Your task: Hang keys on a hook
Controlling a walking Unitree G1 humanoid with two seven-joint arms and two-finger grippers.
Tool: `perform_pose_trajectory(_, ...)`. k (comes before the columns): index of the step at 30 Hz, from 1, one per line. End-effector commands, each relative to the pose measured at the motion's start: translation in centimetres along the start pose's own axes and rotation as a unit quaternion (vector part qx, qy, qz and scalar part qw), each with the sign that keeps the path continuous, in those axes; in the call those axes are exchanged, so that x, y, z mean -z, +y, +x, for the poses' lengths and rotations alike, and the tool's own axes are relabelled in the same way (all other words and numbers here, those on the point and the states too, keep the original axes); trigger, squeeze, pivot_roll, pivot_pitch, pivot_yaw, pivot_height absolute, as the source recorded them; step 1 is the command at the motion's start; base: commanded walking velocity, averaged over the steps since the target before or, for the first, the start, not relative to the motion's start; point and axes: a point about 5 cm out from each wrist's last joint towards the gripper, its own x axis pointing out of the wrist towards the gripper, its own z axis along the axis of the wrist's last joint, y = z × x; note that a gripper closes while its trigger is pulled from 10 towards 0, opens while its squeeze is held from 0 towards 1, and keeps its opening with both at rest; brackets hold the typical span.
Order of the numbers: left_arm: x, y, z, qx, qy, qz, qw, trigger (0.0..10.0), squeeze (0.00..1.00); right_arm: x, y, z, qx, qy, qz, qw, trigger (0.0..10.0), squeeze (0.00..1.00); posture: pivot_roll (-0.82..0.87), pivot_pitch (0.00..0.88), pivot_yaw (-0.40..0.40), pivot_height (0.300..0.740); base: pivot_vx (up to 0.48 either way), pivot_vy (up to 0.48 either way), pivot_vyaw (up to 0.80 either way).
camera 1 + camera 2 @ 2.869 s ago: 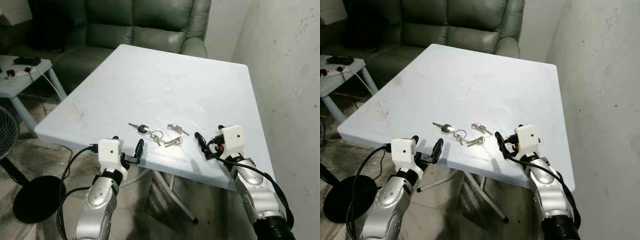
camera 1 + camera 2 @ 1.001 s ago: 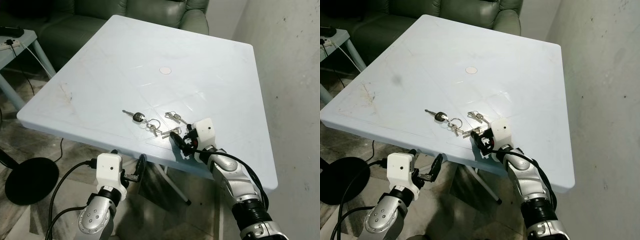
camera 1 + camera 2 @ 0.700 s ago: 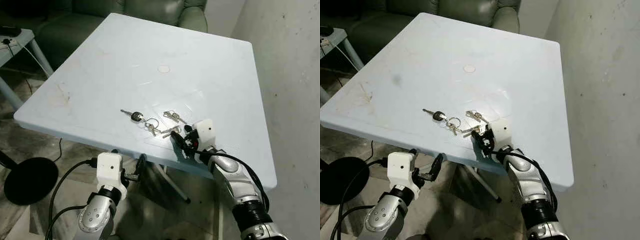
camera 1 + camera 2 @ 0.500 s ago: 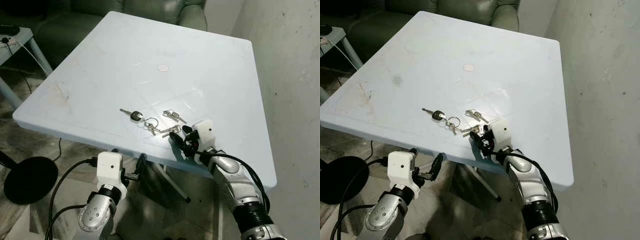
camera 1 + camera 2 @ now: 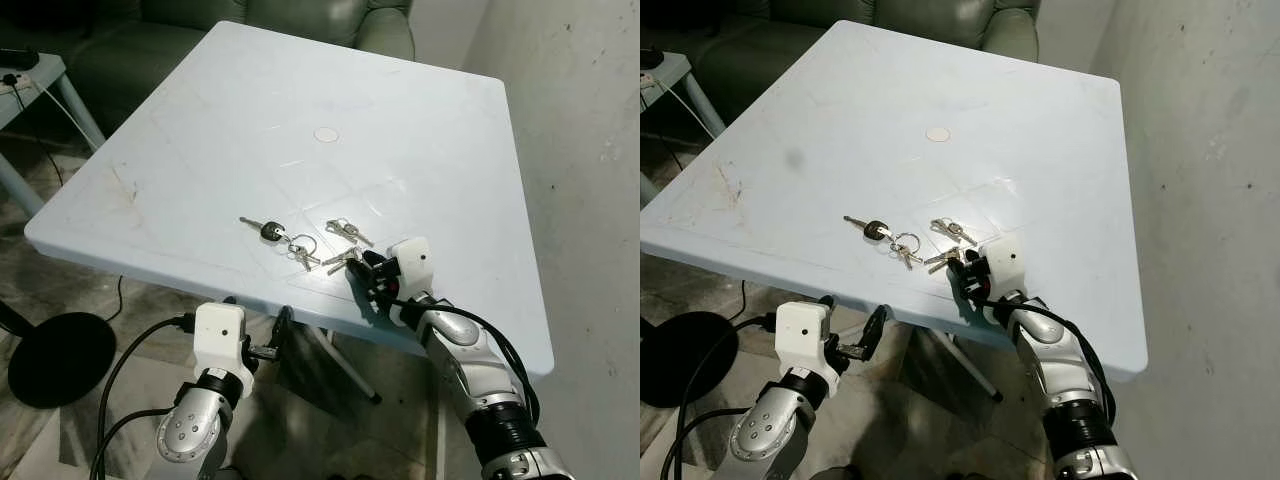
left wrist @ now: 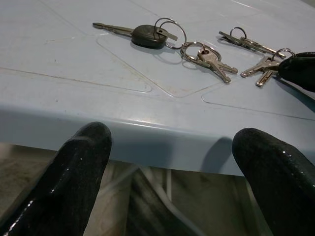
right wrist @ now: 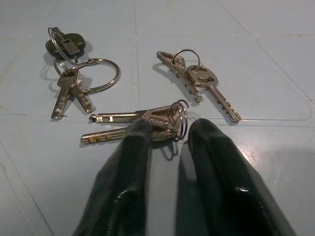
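Pale blue plastic table [image 5: 200, 130], square, scuffed, with a small round mark [image 5: 326, 134] near its middle. Three bunches of keys lie close together near the front edge.

Left-hand bunch [image 5: 282, 238]: a black-headed key with a long blade, linked by rings to two small silver keys. Far bunch [image 5: 347, 231]: a few silver keys on one small ring, lying just beyond the others. Near bunch [image 7: 147, 122]: two silver keys on a small wire ring, blades pointing toward the left-hand bunch.

Right hand [image 5: 365, 273] is down at the table top by the near bunch. In the right wrist view its two black fingers [image 7: 129, 162] stand only a narrow gap apart, tips at the heads of the near keys and their ring, touching or nearly so. Whether the keys are actually pinched cannot be told; they lie flat on the table.

Left hand [image 5: 255, 335] is just in front of the front edge of the table, at about table-top height, fingers spread wide, holding nothing. Its wrist view looks across the table edge at the keys.

Green sofa [image 5: 330, 15] behind the table; concrete wall [image 5: 590, 150] on the right.
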Motion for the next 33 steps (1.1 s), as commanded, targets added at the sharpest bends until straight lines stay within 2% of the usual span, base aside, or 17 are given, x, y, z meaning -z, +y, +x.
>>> perform_pose_trajectory(1,-0.24,-0.26,-0.15,0.003,-0.002,0.004,1.0,10.0,0.0,-0.12,-0.27,-0.02,0.006,-0.002,0.004,1.0,0.0,0.0,0.15,0.172,-0.086,0.74,0.0,0.0,0.0)
perform_pose_trajectory(2,-0.23,-0.27,-0.15,0.003,-0.002,0.004,1.0,10.0,0.0,-0.12,-0.27,-0.02,0.006,-0.002,0.004,1.0,0.0,0.0,0.15,0.172,-0.086,0.74,0.0,0.0,0.0)
perform_pose_trajectory(4,-0.25,-0.26,-0.16,0.003,-0.002,0.004,1.0,10.0,0.0,-0.11,-0.24,-0.03,0.002,-0.002,0.006,1.0,2.6,0.0,0.15,0.172,-0.086,0.74,0.0,0.0,0.0)
perform_pose_trajectory(5,-0.25,-0.25,-0.16,0.003,-0.002,0.004,1.0,10.0,0.0,-0.13,-0.22,-0.03,0.0,-0.003,0.006,1.0,2.6,0.0,0.15,0.172,-0.086,0.74,0.0,0.0,0.0)
perform_pose_trajectory(7,-0.23,-0.25,-0.16,0.003,-0.002,0.004,1.0,10.0,0.0,-0.04,-0.21,-0.03,-0.002,0.001,0.008,1.0,4.7,0.0,0.15,0.172,-0.086,0.74,0.0,0.0,0.0)
perform_pose_trajectory(8,-0.23,-0.25,-0.16,0.003,-0.002,0.003,1.0,10.0,0.0,-0.03,-0.21,-0.04,-0.002,0.002,0.009,1.0,5.4,0.0,0.15,0.171,-0.086,0.74,0.0,0.0,0.0)
perform_pose_trajectory(9,-0.25,-0.25,-0.14,0.003,-0.002,0.004,1.0,10.0,0.0,-0.05,-0.17,-0.01,-0.007,0.002,0.007,1.0,10.0,0.0,0.15,0.171,-0.086,0.74,0.0,0.0,0.0)
perform_pose_trajectory(33,-0.41,-0.33,0.22,0.005,-0.007,0.006,1.0,10.0,0.0,-0.12,-0.32,0.77,0.021,0.017,0.011,1.0,10.0,0.0,0.16,0.142,-0.084,0.74,0.0,0.0,0.0)
